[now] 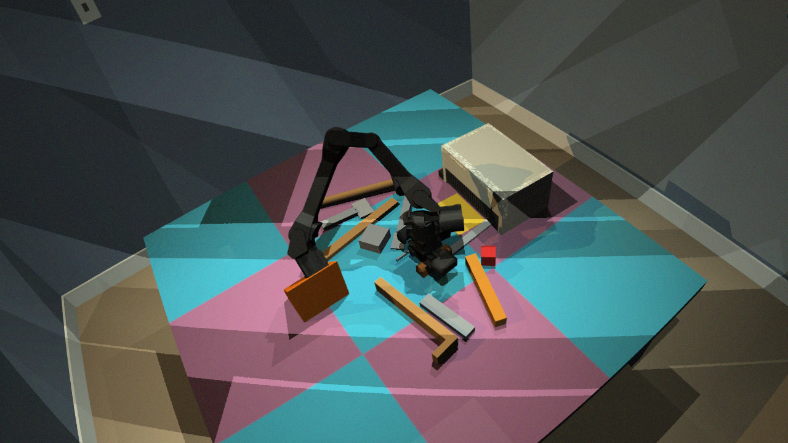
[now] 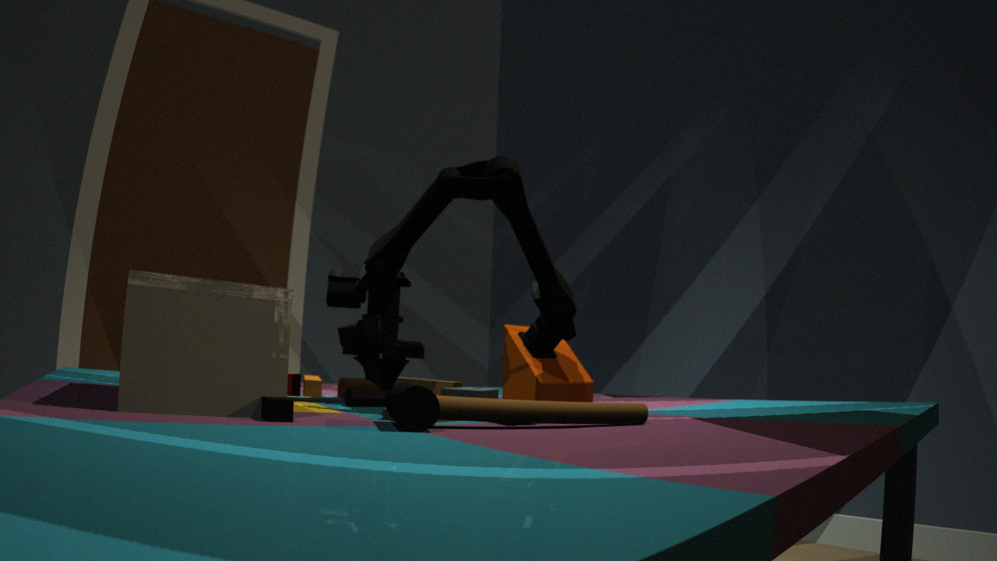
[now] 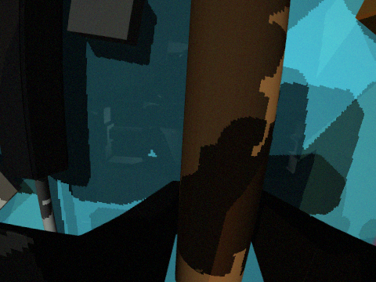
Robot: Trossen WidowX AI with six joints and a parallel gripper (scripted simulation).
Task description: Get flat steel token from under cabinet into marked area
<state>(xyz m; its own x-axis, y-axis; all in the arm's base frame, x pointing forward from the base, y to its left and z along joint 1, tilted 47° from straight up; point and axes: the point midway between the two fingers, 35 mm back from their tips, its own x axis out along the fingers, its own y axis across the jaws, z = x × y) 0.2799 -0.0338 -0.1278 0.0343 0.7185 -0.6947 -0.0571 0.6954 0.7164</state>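
Note:
My gripper [image 1: 428, 263] [image 2: 382, 385] [image 3: 212, 192] is low over the table, shut on a brown round rod [image 3: 231, 78]. The rod runs up out of the wrist view, so its far end is hidden there; in the top view only a short end [image 1: 422, 269] shows under the hand. The cabinet [image 1: 498, 159] [image 2: 202, 341] stands beyond the hand, with dark vent slots low on its front. The yellow marked area [image 1: 456, 202] [image 2: 317, 407] lies in front of it, partly hidden by the arm. The steel token cannot be made out in any view.
A red cube [image 1: 488, 253], an orange bar [image 1: 487, 291], an L-shaped wooden stick [image 1: 413, 308] and a grey bar [image 1: 447, 317] lie around the hand. A grey block [image 1: 372, 238] and a mallet [image 2: 544, 411] lie on the other side. A black-handled tool [image 3: 45, 90] is close beside the fingers.

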